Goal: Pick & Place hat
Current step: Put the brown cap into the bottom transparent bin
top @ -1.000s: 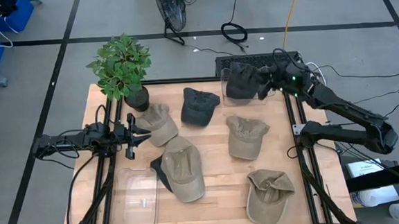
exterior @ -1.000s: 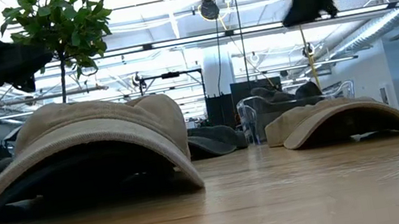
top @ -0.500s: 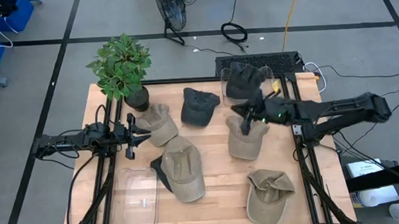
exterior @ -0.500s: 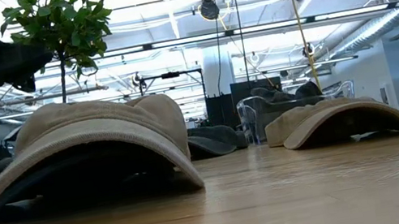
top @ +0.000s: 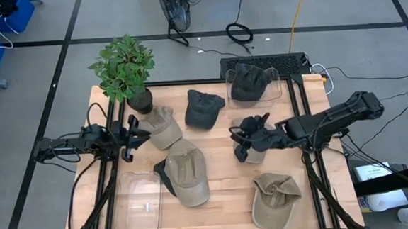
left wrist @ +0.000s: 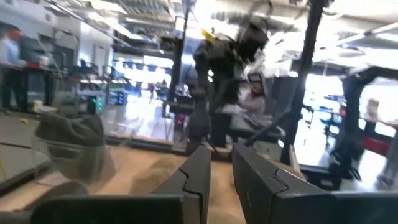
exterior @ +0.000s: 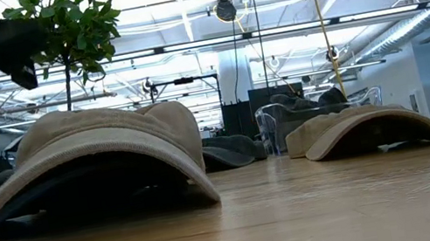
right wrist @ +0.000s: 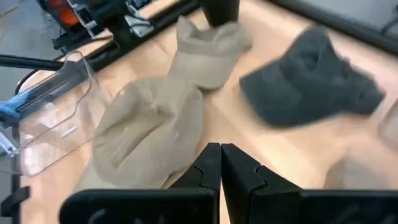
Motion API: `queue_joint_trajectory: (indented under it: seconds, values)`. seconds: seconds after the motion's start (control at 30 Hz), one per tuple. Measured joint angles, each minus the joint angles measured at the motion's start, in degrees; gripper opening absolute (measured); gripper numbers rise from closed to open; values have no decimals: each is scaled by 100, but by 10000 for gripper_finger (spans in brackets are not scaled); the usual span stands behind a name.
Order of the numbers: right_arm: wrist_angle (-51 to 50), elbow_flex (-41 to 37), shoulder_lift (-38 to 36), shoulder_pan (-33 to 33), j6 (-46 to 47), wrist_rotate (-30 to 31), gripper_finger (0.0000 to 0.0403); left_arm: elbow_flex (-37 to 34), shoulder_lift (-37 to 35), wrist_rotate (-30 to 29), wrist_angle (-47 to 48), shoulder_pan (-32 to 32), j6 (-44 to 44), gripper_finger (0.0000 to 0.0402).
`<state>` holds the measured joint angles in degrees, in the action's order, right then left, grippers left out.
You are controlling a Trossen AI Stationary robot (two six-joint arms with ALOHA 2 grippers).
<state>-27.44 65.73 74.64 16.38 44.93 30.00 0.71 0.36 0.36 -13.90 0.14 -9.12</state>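
Right gripper, fingers pressed together and empty, hangs over the tan hat at centre right of the high view. Left gripper sits at centre left beside another tan hat, fingers a narrow gap apart, holding nothing. Dark hat lies in the clear bin, upper right.

Bench showing pale wood planks, smooth, faint sheen in low view. Tan caps looking like soft matt cloth, creased and stitched. Dark grey cap also matt cloth, slightly fuzzy. Two bins showing clear glossy plastic, catching glare. Right claw looking like matt black plastic, smooth-edged. Left claw showing same dark matt finish. Plant sitting in matt black pot. Floor looking like smooth grey concrete.
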Motion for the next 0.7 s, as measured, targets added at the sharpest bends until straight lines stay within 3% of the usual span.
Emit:
queue_joint_trajectory:
  seconds: [0.17,0.33,0.6,0.7]
  values:
    - [-632,0,40,315,804,0,0,85,47,25,-249,-26,-283,69]
    - [-1311,-74,-107,559,1155,27,0,655,570,-44,378,-192,-365,13]
    - [-1215,-1097,-861,737,1163,123,0,2496,2846,-992,2371,-738,-1102,3]
    - [-1005,-1634,-1328,737,1154,-68,0,3163,3855,-1312,2669,-912,-1250,2]
